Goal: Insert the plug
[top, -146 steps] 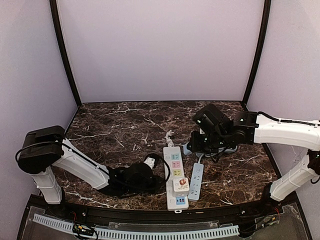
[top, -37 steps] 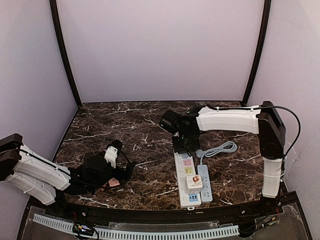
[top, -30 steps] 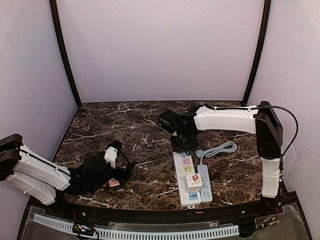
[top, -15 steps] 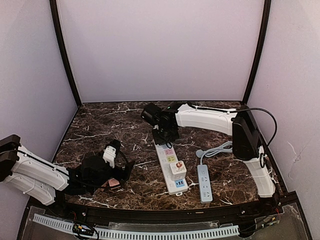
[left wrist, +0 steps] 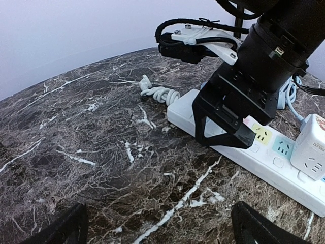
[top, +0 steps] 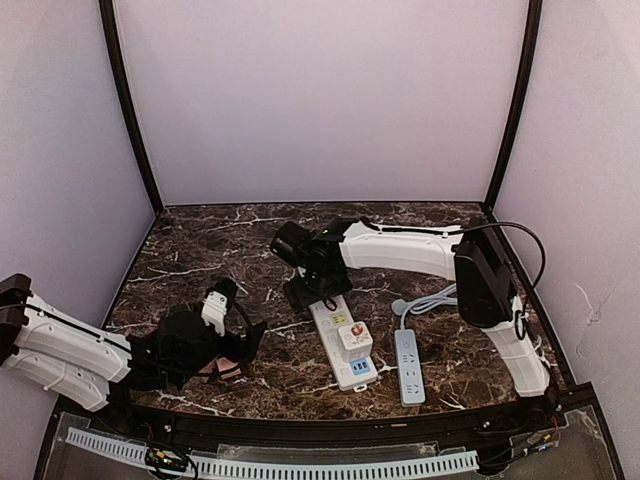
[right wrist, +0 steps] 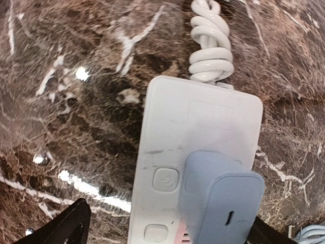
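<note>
Right fingers astride plug, white strip

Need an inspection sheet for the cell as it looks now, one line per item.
Surface: dark marble table.
Job's things: blue plug sits in the end socket of the white strip; cube adapter further along it.
Clutter: grey strip alongside; pinkish item by the left arm, unclear.
Grippers: left gripper open, low over the table; right gripper open, straddling the plug.
Cables: white cord coiled at the strip's end; grey strip's cable looped.
Surroundings: plain walls, black posts.
</note>
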Available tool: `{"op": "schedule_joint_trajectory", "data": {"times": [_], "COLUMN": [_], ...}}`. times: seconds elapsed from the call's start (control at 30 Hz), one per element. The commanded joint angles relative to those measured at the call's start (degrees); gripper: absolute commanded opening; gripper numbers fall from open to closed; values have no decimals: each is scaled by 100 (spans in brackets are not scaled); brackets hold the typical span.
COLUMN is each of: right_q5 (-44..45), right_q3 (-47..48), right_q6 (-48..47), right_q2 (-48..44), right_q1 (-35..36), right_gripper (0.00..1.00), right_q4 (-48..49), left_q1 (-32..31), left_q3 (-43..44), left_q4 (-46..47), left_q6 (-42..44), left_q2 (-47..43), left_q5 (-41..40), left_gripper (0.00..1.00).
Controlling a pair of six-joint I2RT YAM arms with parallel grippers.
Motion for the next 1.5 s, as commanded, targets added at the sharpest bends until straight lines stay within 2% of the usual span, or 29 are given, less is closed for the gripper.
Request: {"op": "schedule_joint_trajectory", "data": {"times": [0.0, 0.33, 0.47, 0.73, 0.9, 1.0, 1.47], "right_q5": [34, 511, 267, -247, -727, -1016, -1265], "right_q3": [-45, -1240, -1512, -1952, -2275, -2475, -2410], "right_q6": [-227, -275, -462, -695, -937, -1117, -1768], "right_q2": [-296, -1196, -1137, -1005, -1084, -1190, -1058], "right_q1": [221, 281, 196, 43, 55, 75, 324], "right_gripper": [97, 99, 99, 99, 99, 99, 97], "right_q4": [7, 233, 472, 930, 1321, 1595, 2019], "left_q1": [31, 11, -85, -759, -1034, -1094, -1109], "left_q3": [-3, 9, 39, 564, 601, 681, 803], "left_q4": [-568, -2056, -2582, -3999, -4069, -4440, -4474], "left_q6": [-182, -1140, -1515, -2161, -2460, -2678, -3093], "left_q2": [-281, -869, -982, -903, -748, -599, 71], "left_q5": [149, 447, 545, 293, 478, 443, 274], "left_gripper": [98, 92, 89, 85, 83, 81, 79]}}
